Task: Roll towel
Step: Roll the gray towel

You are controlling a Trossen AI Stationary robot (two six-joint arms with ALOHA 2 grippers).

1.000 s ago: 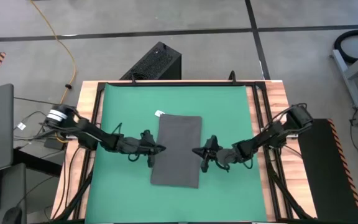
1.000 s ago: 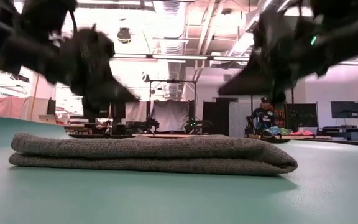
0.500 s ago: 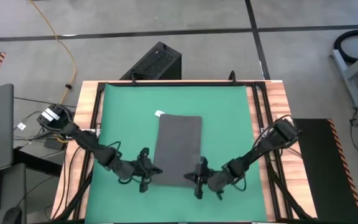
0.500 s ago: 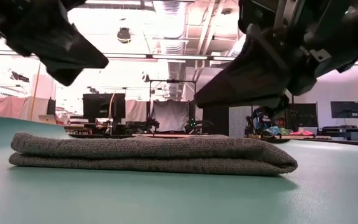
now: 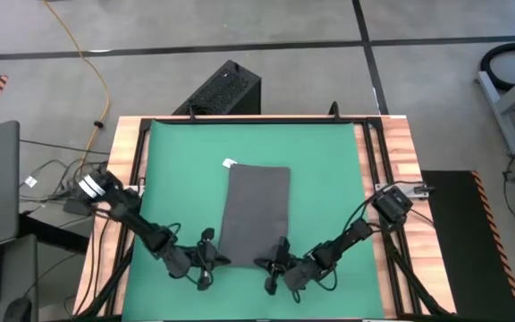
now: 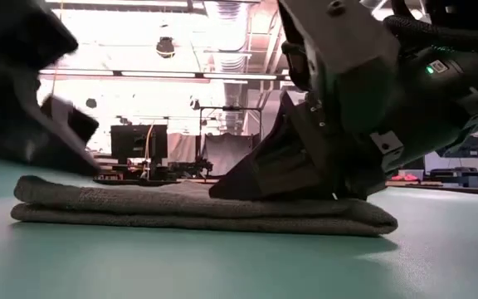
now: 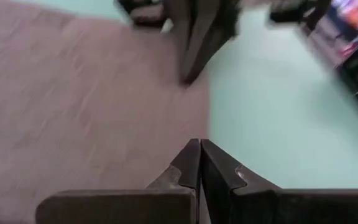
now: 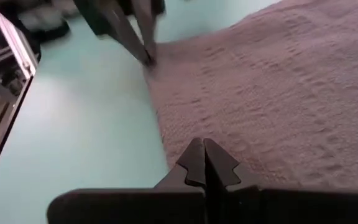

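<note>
i've got the towel [image 5: 257,213] lying folded flat near the middle of the green mat [image 5: 325,170], a dark grey oblong whose long sides run from the mat's far edge toward its near edge. its small white tag [image 5: 229,164] pokes out at the far left corner. in the low view the towel [image 6: 197,214] shows as a low stack of two layers with a rounded fold at one end.

both my grippers are down at the towel's near short edge. the left gripper [image 5: 216,259] sits at the near left corner, its arm reaching in from the left side of the mat. through its wrist camera i see its two dark fingers [image 7: 199,163] pressed tip to tip with nothing between them, pointing at the towel's edge where grey cloth meets green mat.

the right gripper [image 5: 259,264] is at the near edge too, closer to the towel's middle than to its right corner, its arm coming in from the mat's right side. its fingers [image 8: 204,162] are likewise pinched together on nothing, tips just at the towel's border. in the low view it [image 6: 222,189] rests low against the towel's top surface; i can't say for sure whether it presses in.

the two grippers are near each other, apart.
</note>
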